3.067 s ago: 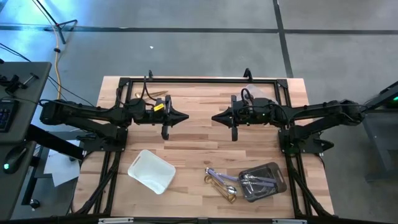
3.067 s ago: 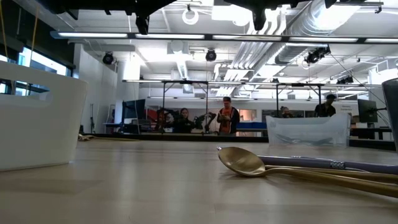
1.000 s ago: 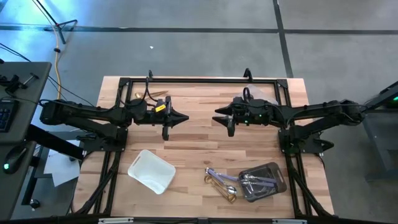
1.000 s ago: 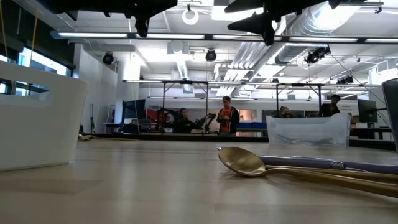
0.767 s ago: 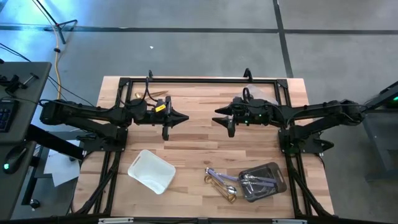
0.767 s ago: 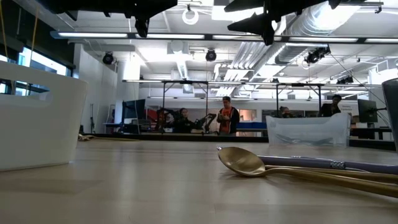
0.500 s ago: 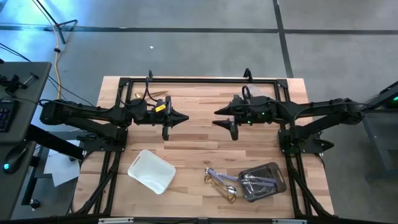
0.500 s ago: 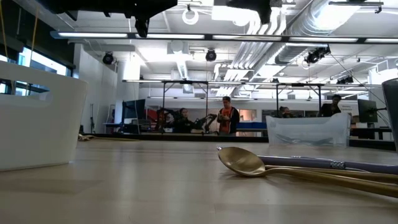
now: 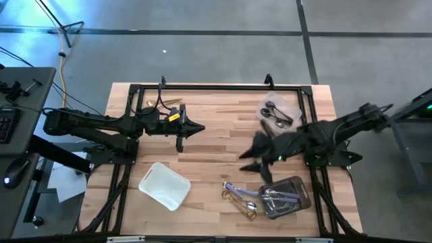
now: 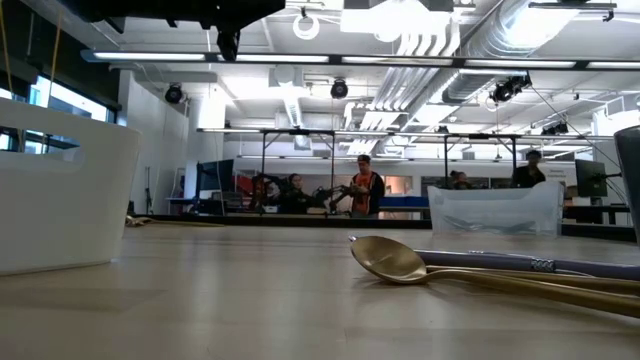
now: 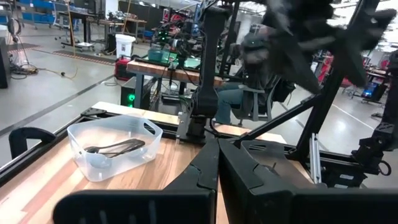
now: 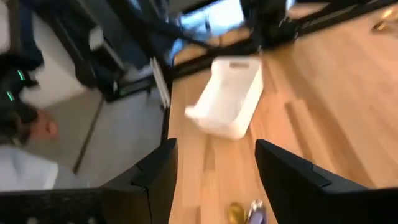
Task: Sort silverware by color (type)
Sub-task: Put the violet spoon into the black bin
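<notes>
The right gripper (image 9: 258, 164) hangs half open and empty above the loose silverware (image 9: 239, 197) beside the grey tray (image 9: 287, 196); the left gripper (image 9: 187, 128), fingers closed on nothing, waits over the table (image 9: 216, 145) middle.

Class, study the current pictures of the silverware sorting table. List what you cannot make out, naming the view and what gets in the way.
- Right gripper, high view: blurred by motion, its outline smeared.
- Loose silverware beside the grey tray, high view: too small and overlapped to count.
- Gold spoon, low view: handle cut off by the picture's edge.
- Dark utensils in the clear tray, left wrist view: too small to tell types.
- White tray, right wrist view: blurred.
</notes>
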`<control>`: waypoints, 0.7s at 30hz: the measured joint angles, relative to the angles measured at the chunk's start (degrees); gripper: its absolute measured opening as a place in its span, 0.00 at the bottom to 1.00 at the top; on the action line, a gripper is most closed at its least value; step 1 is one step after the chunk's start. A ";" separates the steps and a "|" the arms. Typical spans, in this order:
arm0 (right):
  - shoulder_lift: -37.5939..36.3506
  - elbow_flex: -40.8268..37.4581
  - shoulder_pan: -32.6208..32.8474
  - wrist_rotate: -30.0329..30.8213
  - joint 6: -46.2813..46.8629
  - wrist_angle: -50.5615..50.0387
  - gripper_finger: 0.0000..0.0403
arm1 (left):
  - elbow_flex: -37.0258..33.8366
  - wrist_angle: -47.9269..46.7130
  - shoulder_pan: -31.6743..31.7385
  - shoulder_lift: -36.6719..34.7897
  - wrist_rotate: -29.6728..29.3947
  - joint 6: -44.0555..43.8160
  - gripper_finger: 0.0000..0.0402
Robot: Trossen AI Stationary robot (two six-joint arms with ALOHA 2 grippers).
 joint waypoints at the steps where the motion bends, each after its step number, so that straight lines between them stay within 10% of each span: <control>1: 1.86 1.49 1.01 0.18 -0.02 -2.02 0.50 | 0.00 -0.02 0.01 0.00 0.00 0.00 0.00; 11: 22.56 19.94 5.55 -2.31 0.81 -33.06 0.50 | 0.00 0.02 0.01 0.00 -0.07 0.02 0.00; 21: 37.33 20.24 6.35 -2.35 5.55 -35.00 0.49 | 0.00 0.02 0.01 0.00 -0.15 0.05 0.00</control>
